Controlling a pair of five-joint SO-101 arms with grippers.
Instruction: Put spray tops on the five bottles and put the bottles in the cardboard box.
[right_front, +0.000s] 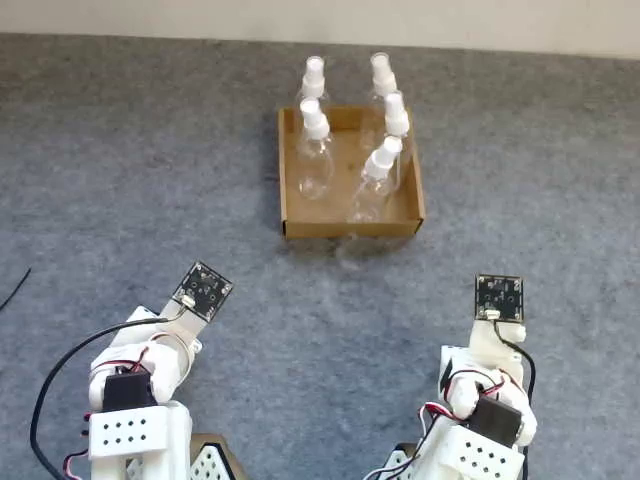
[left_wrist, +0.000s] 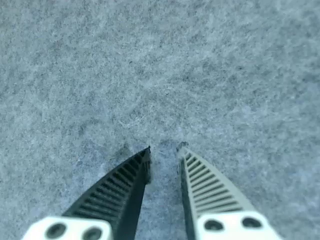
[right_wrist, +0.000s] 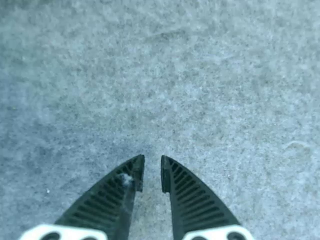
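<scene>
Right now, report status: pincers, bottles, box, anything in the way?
Left pincer slightly open, empty. Right pincer shut, empty. Five bottles wear spray tops, at the cardboard box, three plainly inside. Only grey mat before the box.

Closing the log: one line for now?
bottles: five, spray tops on, at cardboard box | left gripper: open, empty | right gripper: shut, empty

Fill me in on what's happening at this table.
Neither arm is handling anything: the left tool and right tool hang empty, left jaws slightly apart, right jaws shut, over bare grey mat. Five bottles with spray tops stand at the cardboard box; three are clearly inside, two at its far edge may be in or just behind.
</scene>
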